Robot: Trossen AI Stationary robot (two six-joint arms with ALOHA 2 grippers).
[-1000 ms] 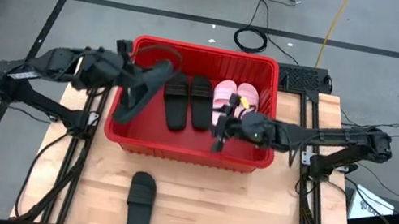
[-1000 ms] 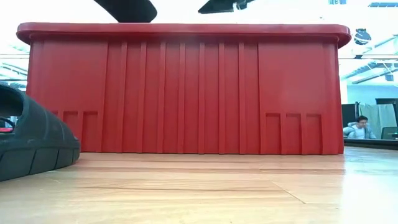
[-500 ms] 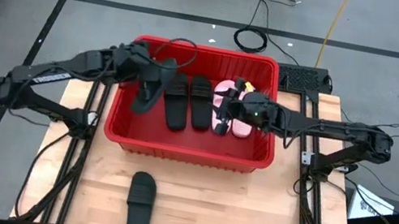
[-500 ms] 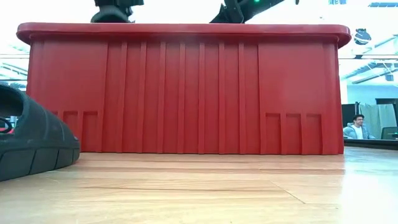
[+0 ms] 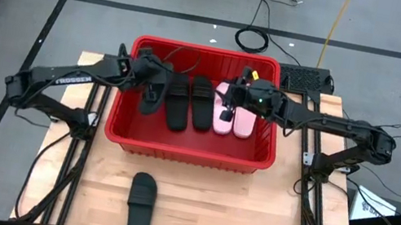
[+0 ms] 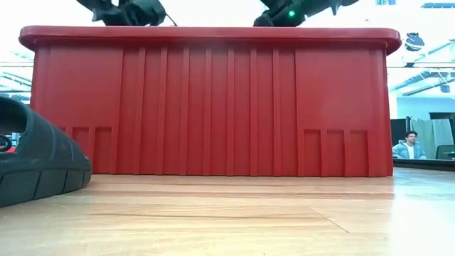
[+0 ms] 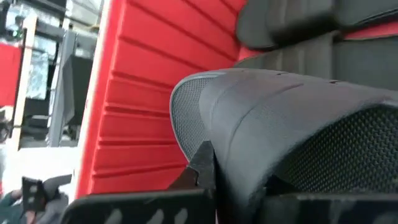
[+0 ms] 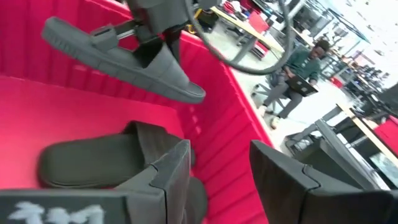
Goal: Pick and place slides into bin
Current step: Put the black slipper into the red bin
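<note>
The red bin (image 5: 184, 158) stands at the table's far middle. On its floor lie two black slides (image 5: 190, 102) and two pale pink slides (image 5: 242, 118), side by side. My left gripper (image 5: 150, 80) is over the bin's left part, shut on a third black slide (image 5: 152, 94). My right gripper (image 5: 227, 111) is open and empty over the pink slides; in the right wrist view (image 8: 227, 177) a black slide (image 8: 99, 162) lies below it. A fourth black slide (image 5: 141, 201) lies sole down on the table in front of the bin. My left gripper holds the black slide near its middle, at the strap (image 8: 140, 53). It comes from above with the fingers pointing down. One finger (image 7: 200, 167) shows against the slide's side. The slide hangs tilted, lifted clear of the bin floor.
The bin's tall walls (image 6: 213, 107) stand below both grippers. Bare wooden table lies in front of the bin, beside the loose slide (image 6: 35, 163). A cable (image 5: 253, 39) lies on the floor behind the table. A person (image 6: 407, 146) sits in the room beyond.
My left gripper has carried the black slide from over the bin's left wall toward the right and down into the bin; the slide has swung from hanging steeply to lying flatter. My right gripper has moved from the bin's near wall toward the far edge, over the pink slides.
</note>
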